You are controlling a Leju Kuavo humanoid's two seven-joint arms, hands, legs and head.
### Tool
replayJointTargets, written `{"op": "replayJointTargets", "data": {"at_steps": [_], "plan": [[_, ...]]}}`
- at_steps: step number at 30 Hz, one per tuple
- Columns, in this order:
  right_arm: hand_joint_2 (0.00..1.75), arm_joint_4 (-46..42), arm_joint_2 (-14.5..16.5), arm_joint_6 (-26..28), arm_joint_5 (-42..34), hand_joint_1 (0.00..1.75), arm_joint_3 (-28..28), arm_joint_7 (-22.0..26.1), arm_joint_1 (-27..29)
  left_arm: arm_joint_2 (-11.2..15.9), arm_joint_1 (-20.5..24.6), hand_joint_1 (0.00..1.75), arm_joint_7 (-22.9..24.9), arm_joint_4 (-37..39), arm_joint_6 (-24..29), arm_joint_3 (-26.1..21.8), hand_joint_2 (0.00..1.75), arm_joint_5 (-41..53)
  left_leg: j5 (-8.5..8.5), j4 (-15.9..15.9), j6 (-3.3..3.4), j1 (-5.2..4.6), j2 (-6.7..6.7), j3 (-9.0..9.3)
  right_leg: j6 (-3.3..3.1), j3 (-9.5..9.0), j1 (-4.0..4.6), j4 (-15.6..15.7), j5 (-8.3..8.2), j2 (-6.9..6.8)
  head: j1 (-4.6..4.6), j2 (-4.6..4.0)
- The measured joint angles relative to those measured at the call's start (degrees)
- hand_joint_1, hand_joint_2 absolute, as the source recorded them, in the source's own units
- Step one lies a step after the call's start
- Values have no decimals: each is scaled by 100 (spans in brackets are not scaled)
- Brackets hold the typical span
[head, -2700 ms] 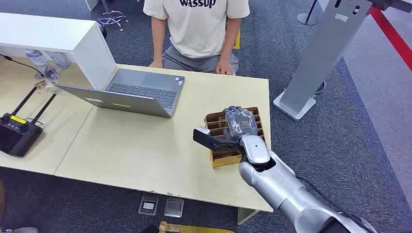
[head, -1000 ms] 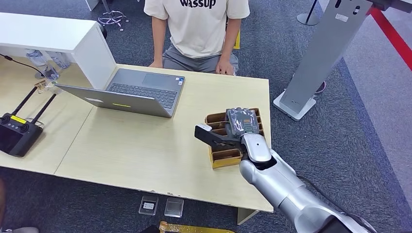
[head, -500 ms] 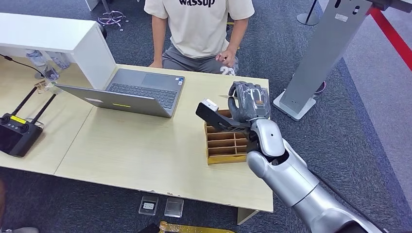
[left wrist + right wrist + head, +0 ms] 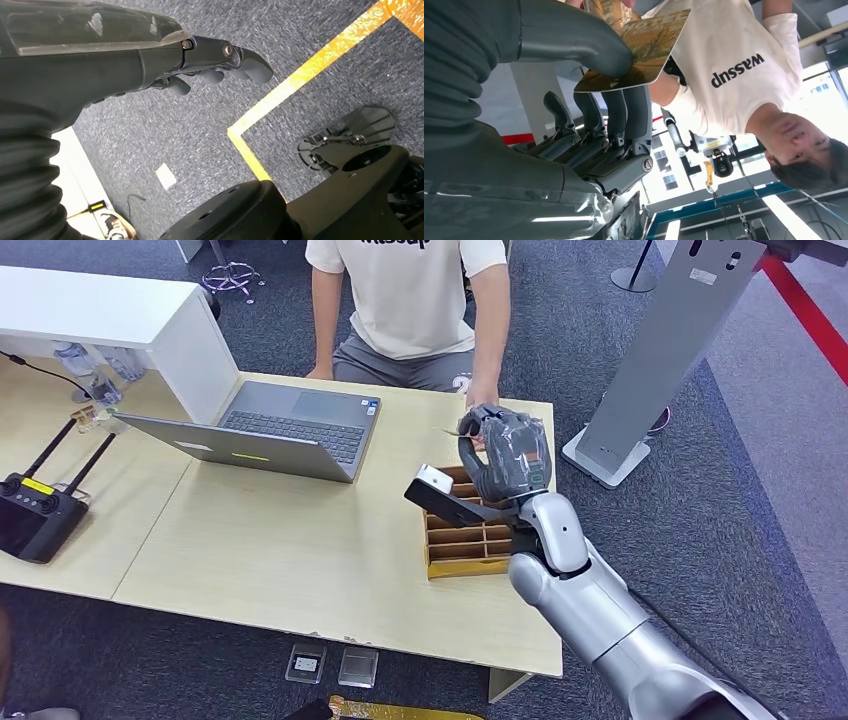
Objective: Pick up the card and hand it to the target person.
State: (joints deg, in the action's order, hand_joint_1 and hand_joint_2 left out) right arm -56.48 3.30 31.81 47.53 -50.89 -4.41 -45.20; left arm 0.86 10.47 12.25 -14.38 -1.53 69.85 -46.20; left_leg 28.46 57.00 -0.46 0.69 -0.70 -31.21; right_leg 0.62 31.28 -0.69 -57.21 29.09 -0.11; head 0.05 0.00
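My right hand [image 4: 505, 455] is raised above the far end of the brown divided box [image 4: 465, 545], close to the table's far edge. It pinches a card between thumb and fingers [image 4: 616, 112]. The card [image 4: 644, 47] is thin, with an orange-brown picture, and sticks out towards the person; from the head view it appears as a thin edge [image 4: 447, 431]. The person [image 4: 410, 290] in a white T-shirt sits across the table, one hand [image 4: 483, 395] reaching down to just beyond my fingers. My left hand [image 4: 210, 60] hangs over the carpet, fingers loosely apart, holding nothing.
An open grey laptop [image 4: 270, 430] lies left of the box. A black remote controller [image 4: 35, 515] rests at the table's left end, beside a white cabinet [image 4: 110, 320]. A grey stand [image 4: 660, 350] rises on the floor to the right. The table's right edge runs beside the box.
My right hand has lifted out of the box with the card and moved away from me towards the person. The person's hand has come forward to meet it.
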Motion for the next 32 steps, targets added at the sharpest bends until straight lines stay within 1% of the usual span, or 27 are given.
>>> {"op": "replayJointTargets", "data": {"at_steps": [4, 10, 17, 21, 25, 28, 29, 31, 32], "plan": [[175, 438, 107, 363, -18, 141, 12, 226, -6, -1, 13, 0, 15, 0, -42, 5, 175, 22, 0, 0, 0, 0, 0, -1, 0, 1, 0, 0, 0, 0, -2, 0], [175, 1006, 277, 693, 60, 141, 17, 423, -8, -5, 15, 0, -13, 0, -183, 7, 175, 17, 0, 0, 0, 0, 0, 0, 0, 1, 0, 0, 0, 0, -4, 0], [175, 1303, 396, 753, 337, 141, 91, 485, 9, -16, 10, 0, -64, 0, -288, 7, 175, -8, 0, 0, 0, 0, 1, 0, 0, 1, 0, 0, 0, 0, 0, 0], [175, 1401, 444, 764, 442, 0, 143, 492, 26, -19, 7, 0, -97, 0, -338, 7, 175, -29, 0, 0, 0, 0, 1, 0, 0, 2, 0, 0, 0, 0, -2, 0], [175, 1481, 482, 766, 426, 0, 180, 504, 46, -21, -2, 0, -135, 0, -293, 7, 0, -88, 0, 0, 0, 0, 1, 0, 0, 2, 0, 0, 0, 1, -3, 0], [175, 1500, 507, 757, 158, 0, 242, 628, 98, -21, -15, 0, -151, 0, -218, 4, 0, -130, 0, 0, 0, 0, 1, 0, 0, 2, 0, 0, 0, 0, -3, 0], [175, 1492, 515, 732, -116, 0, 276, 760, 128, -20, -23, 0, -150, 0, -185, 3, 0, -144, 0, 0, 0, 0, 1, 0, 0, 2, 0, 0, 0, 0, -3, 0], [175, 1426, 527, 591, -972, 0, 374, 1122, 216, -19, -48, 0, -143, 1, -98, 0, 0, -168, 0, 0, 0, 0, 1, 1, 0, 2, 0, 0, 0, 0, -2, 0], [175, 1401, 531, 543, -1247, 0, 402, 1235, 241, -18, -55, 0, -140, 1, -70, 0, 0, -173, 0, 0, 0, 0, 1, 1, 0, 2, 0, 0, 0, 0, -2, 0]]}}
